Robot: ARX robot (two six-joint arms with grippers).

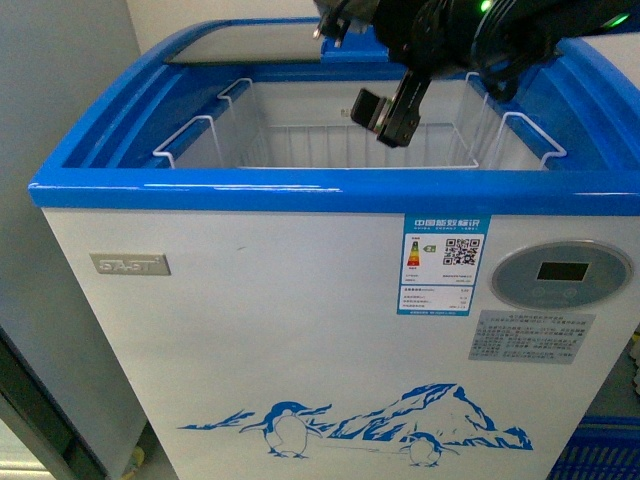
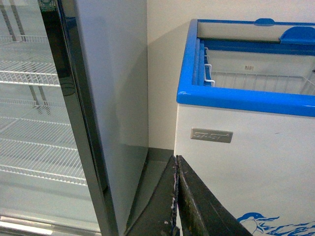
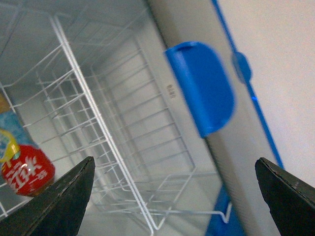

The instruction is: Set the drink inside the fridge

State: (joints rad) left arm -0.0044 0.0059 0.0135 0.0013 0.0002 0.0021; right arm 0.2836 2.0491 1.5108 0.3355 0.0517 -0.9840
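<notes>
The fridge (image 1: 300, 300) is a white chest cooler with a blue rim and a penguin print; its glass top is slid back, so the inside is open. My right gripper (image 1: 385, 115) hangs open and empty over the opening. In the right wrist view its open fingers (image 3: 64, 201) frame white wire baskets (image 3: 123, 147) inside the fridge, and a drink bottle (image 3: 22, 162) with a red label stands in a basket at one edge. My left gripper (image 2: 176, 196) is shut and empty, low beside the fridge's front corner (image 2: 236, 147).
A tall black-framed glass-door cabinet (image 2: 49, 113) with wire shelves stands left of the fridge, with a narrow gap of floor (image 2: 147, 187) between them. The slid-back lid's blue handle (image 3: 202, 88) is near my right gripper.
</notes>
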